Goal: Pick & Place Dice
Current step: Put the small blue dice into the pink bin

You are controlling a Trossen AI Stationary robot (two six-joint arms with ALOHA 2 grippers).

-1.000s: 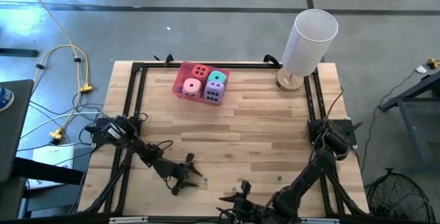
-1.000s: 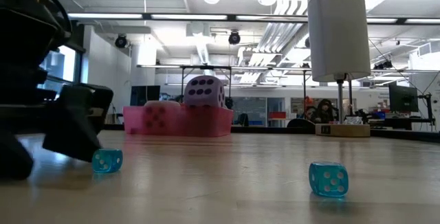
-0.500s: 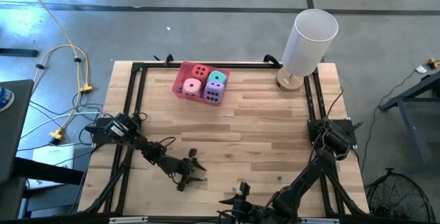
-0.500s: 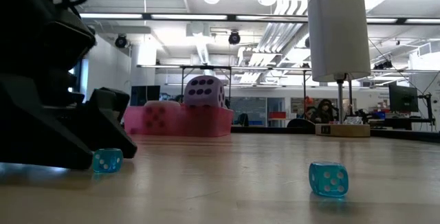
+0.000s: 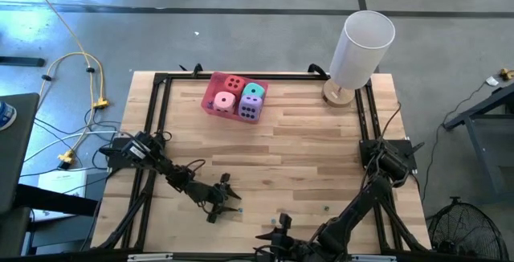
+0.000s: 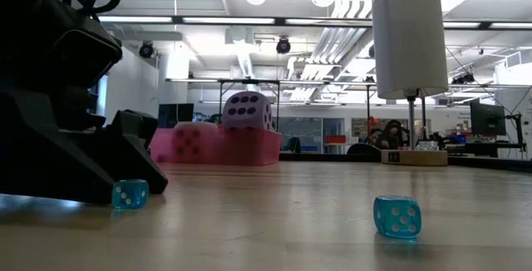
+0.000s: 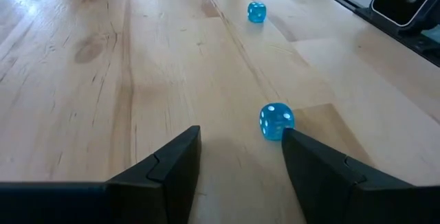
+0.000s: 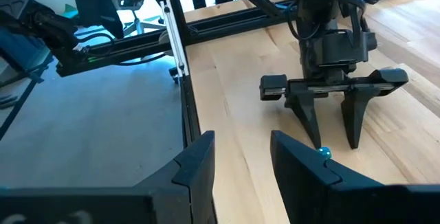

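Two tiny clear blue dice lie on the wooden table near its front edge. The nearer one [image 7: 276,121] [image 6: 130,194] sits just ahead of one fingertip [image 7: 287,136] of my left gripper [image 7: 240,131] [image 5: 229,202], which is open and low over the table. The other small die [image 7: 256,12] [image 6: 396,216] lies farther toward the table's right. Fist-sized red [image 5: 234,83], pink [image 5: 224,100], teal [image 5: 254,92] and purple [image 5: 250,108] dice rest in a pink tray [image 5: 206,106] at the far edge. My right gripper [image 8: 242,140] [image 5: 279,231] hangs open above the front edge. My left gripper comes in nearly level, with its fingertips close to the tabletop. One fingertip [image 7: 287,136] stands right beside the nearer small blue die [image 7: 276,121], which rests on the table. I cannot tell whether the finger touches it.
A tall white cylinder [image 5: 363,47] on a round wooden base [image 5: 337,93] stands at the table's far right corner. A black frame [image 5: 165,93] runs around the table's edges. Bare wood [image 5: 305,149] lies between the tray and the grippers.
My left gripper has shifted slightly toward the right edge, low over the table beside the nearer small blue die. The die has stayed in place. The gap between its fingers is unchanged.
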